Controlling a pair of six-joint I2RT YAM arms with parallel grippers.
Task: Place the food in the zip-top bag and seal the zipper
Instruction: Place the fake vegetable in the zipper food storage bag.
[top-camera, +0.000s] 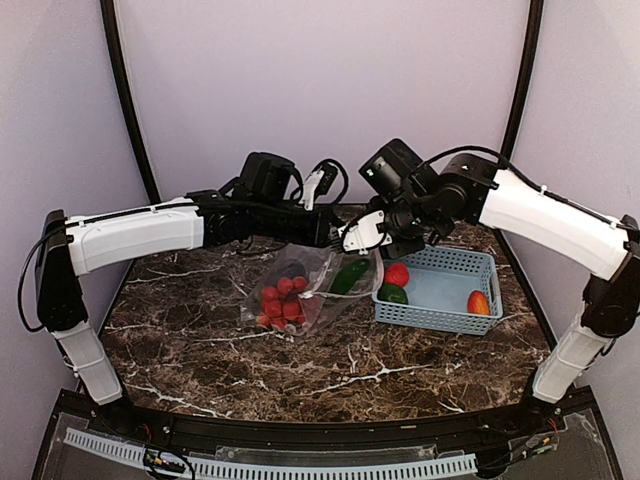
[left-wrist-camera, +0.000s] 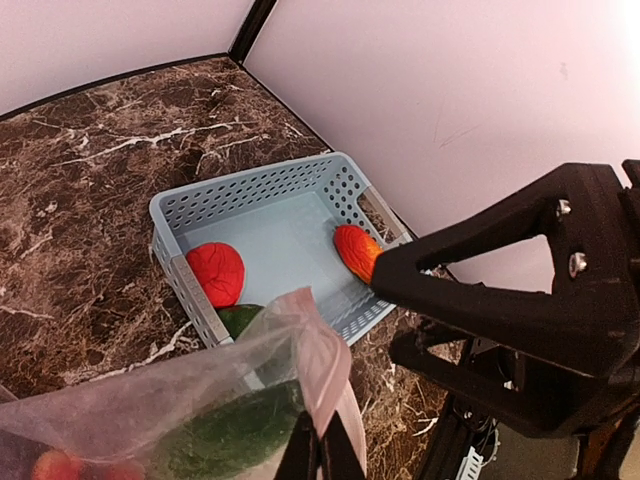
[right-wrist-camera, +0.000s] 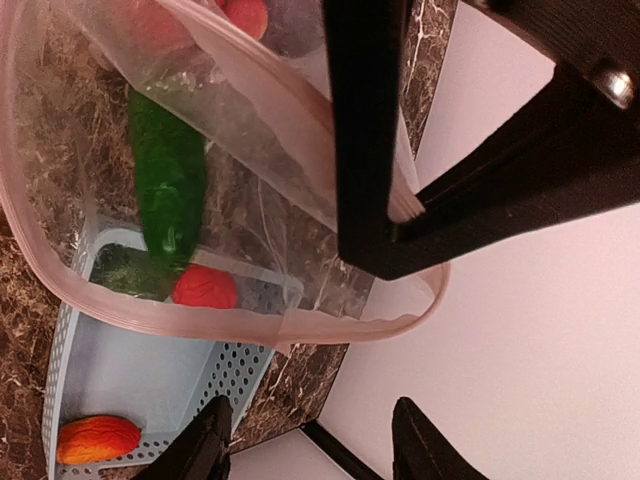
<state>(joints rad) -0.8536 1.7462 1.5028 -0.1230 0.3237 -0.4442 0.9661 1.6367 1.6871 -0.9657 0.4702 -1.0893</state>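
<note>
Veined marble tabletop (top-camera: 300, 370): left gripper (left-wrist-camera: 320, 455) pinches crinkly zip-top bag (top-camera: 318, 268) (slotted basket (top-camera: 430, 318) beside); right gripper (right-wrist-camera: 308, 415) gapes.

The zip-top bag (top-camera: 318, 262) is held up by its rim, with strawberries (top-camera: 283, 300) in its 8 o'clock end and a cucumber (top-camera: 349, 276) at 3 o'clock. At the bag's 3 o'clock sits the basket (top-camera: 440, 292), holding 3 food pieces (top-camera: 397, 274).

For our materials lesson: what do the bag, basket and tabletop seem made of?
Zip-top bag: thin clear plastic film, glossy and crinkled.
Basket: light-blue moulded plastic, perforated walls.
Tabletop: dark marble look, white veins; possibly only a printed surface.
</note>
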